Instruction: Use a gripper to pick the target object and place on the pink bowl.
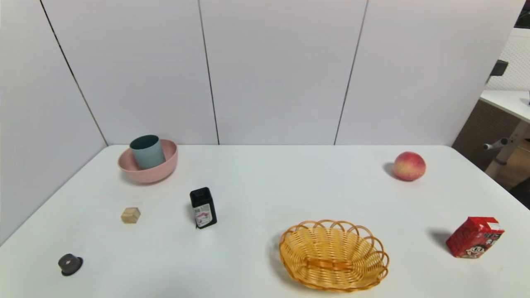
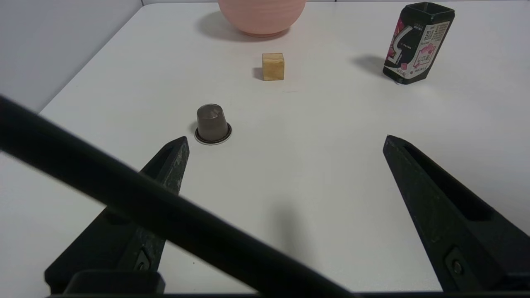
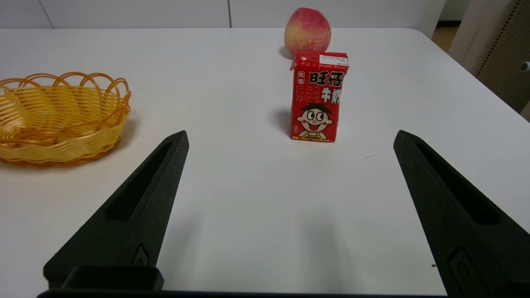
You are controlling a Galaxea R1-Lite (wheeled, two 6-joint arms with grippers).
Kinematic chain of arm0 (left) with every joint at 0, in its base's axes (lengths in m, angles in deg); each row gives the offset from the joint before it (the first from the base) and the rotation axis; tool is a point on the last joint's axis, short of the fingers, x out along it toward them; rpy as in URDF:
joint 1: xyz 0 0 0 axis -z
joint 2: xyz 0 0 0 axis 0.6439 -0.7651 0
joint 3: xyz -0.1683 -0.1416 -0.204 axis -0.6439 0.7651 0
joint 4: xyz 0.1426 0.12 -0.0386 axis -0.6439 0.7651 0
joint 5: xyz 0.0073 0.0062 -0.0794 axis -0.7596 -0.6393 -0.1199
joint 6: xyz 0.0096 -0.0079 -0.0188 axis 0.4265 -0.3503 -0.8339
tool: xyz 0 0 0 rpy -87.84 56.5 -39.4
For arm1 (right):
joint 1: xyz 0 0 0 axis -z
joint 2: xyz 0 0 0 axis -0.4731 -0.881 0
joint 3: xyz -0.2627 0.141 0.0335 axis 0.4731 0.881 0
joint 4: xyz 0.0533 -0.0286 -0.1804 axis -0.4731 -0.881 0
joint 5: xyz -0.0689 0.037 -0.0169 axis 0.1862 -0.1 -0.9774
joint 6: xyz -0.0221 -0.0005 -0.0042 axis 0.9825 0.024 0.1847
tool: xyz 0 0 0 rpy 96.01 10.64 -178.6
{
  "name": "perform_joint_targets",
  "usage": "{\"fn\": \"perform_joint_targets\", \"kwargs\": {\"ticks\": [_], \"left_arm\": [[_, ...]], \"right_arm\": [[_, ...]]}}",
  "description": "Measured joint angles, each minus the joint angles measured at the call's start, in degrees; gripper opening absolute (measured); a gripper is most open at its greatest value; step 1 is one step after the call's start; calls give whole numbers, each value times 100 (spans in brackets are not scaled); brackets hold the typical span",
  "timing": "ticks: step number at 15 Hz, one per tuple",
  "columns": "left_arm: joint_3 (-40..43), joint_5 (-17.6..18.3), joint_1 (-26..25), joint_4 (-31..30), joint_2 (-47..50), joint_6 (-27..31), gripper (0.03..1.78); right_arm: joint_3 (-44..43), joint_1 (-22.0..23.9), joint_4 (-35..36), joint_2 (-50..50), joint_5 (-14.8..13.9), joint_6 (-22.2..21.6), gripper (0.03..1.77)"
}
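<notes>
The cup is pale blue-green, the bowl salmon pink, the basket woven yellow-orange, the carton red with a cartoon face, the bottle black.

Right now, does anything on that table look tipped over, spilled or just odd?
Only one thing: the pale blue-green plastic cup leans inside the glossy salmon-pink bowl rather than standing straight. The red milk carton and black labelled bottle are upright. Nothing looks spilled or broken.

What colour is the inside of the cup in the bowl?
Dark teal inside the cup; best seen in the head view.
</notes>
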Motion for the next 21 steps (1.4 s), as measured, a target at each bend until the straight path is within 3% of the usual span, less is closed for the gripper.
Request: {"fn": "perform_joint_targets", "kwargs": {"ticks": [21], "left_arm": [[0,-2,0,0,-4,0,169]], "right_arm": [[0,-2,9,0,0,17,171]]}}
